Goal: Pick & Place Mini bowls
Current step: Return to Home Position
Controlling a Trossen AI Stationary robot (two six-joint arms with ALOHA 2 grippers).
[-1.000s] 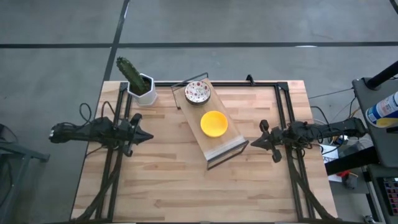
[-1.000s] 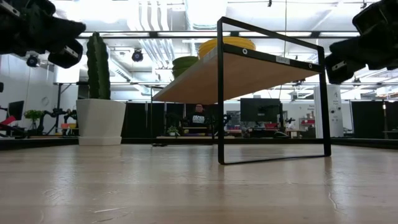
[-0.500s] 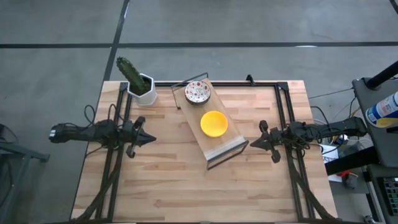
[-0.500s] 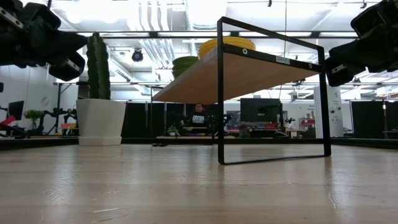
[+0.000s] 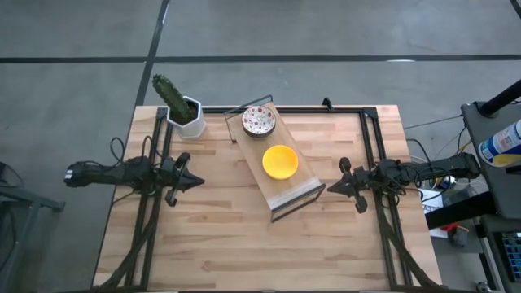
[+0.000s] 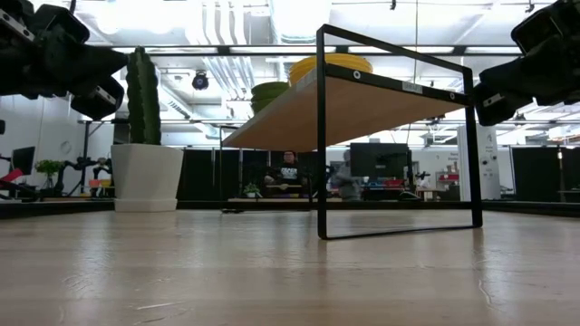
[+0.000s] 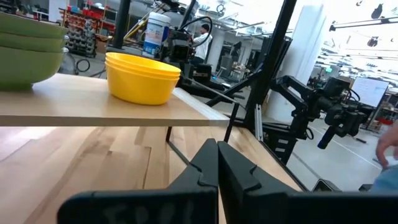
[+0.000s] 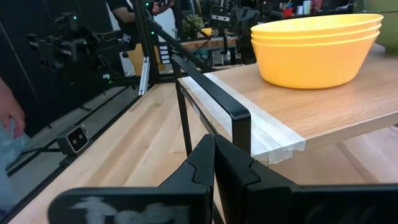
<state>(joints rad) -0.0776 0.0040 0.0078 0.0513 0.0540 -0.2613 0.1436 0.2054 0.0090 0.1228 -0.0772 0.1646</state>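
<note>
A stack of three yellow mini bowls [image 5: 280, 161] rests on a raised wooden shelf [image 5: 286, 189] with a black metal frame in the middle of the table. A stack of bowls with a speckled white inside [image 5: 259, 120] rests on the shelf's far end; their outsides look green in the left wrist view [image 7: 28, 50]. My left gripper [image 5: 195, 182] hovers shut and empty to the left of the shelf, pointing at it. My right gripper [image 5: 330, 189] hovers shut and empty at the shelf's right near corner. The yellow stack also shows in both wrist views [image 7: 143, 76] [image 8: 317, 50].
A white hexagonal pot with a cactus [image 5: 186, 114] stands at the table's far left, next to the shelf. Black rails [image 5: 370, 155] run along the table's left, right and far sides. Bare wood lies in front of the shelf [image 5: 244, 252]. People show in the room behind [image 6: 288, 172].
My left gripper has gone a little down, staying shut. The bowls and the shelf have kept still.
</note>
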